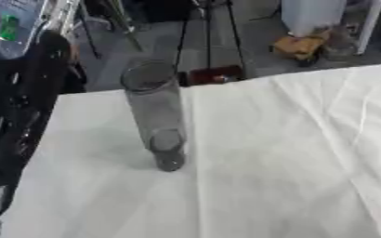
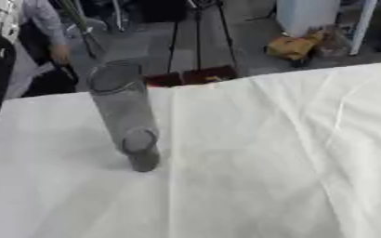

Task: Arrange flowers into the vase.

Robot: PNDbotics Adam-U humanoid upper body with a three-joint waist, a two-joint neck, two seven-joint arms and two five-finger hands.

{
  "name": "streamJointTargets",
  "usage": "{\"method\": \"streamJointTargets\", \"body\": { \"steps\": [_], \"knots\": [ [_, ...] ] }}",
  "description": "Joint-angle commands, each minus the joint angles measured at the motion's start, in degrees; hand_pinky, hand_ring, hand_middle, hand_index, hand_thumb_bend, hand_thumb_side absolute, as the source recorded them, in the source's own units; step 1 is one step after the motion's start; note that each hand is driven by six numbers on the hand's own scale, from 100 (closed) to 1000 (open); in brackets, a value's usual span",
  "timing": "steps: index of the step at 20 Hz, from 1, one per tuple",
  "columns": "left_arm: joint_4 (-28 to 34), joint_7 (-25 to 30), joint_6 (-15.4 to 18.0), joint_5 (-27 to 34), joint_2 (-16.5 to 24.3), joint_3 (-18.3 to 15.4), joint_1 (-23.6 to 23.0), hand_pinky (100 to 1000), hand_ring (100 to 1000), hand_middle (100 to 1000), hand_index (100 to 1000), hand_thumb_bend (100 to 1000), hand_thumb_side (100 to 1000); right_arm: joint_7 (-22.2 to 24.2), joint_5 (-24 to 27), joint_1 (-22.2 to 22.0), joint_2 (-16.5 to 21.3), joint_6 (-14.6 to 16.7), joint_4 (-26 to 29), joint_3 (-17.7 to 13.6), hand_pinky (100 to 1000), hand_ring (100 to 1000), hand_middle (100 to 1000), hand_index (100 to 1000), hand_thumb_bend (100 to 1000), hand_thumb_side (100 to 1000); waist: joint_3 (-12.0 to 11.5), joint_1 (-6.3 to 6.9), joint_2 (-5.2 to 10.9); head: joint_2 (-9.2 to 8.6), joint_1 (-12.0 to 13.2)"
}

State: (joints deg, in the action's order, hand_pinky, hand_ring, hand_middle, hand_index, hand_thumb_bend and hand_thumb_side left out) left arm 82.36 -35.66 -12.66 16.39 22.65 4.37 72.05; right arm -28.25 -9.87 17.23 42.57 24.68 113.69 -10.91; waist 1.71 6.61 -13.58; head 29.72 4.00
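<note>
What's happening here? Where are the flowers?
Nothing is being handled right now. A tall clear glass cylinder vase stands upright and empty on the white cloth-covered table. No flowers show anywhere in view, and only the left robot hand can be made out, so the arranging has not begun.

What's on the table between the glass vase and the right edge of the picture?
Nothing: only bare white tablecloth lies right of the vase, in both eye views.

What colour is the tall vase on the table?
The vase is see-through smoky grey glass, standing on the white tablecloth. The left eye view shows it best.
</note>
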Motion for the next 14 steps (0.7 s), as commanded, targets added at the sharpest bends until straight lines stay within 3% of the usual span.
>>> {"method": "streamJointTargets", "body": {
  "steps": [1, 14],
  "knots": [
    [0.61, 0.19, -0.31, -0.72, 0.69, -0.13, 0.83, 100, 100, 100, 102, 100, 843, 0.14, 0.59, 0.9, 0.94, -0.01, 0.91, -0.38, 895, 1000, 828, 898, 100, 1000, 0.08, -0.32, 0.81, -0.03, 0.22],
    [-0.83, -0.37, -2.63, -0.31, -1.01, 0.18, -0.7, 100, 100, 100, 101, 100, 848, -0.22, 0.94, 0.74, 0.35, -0.31, 0.91, -0.51, 896, 1000, 827, 898, 100, 1000, -0.45, -0.54, 1.34, 0.57, 0.03]
  ]
}}
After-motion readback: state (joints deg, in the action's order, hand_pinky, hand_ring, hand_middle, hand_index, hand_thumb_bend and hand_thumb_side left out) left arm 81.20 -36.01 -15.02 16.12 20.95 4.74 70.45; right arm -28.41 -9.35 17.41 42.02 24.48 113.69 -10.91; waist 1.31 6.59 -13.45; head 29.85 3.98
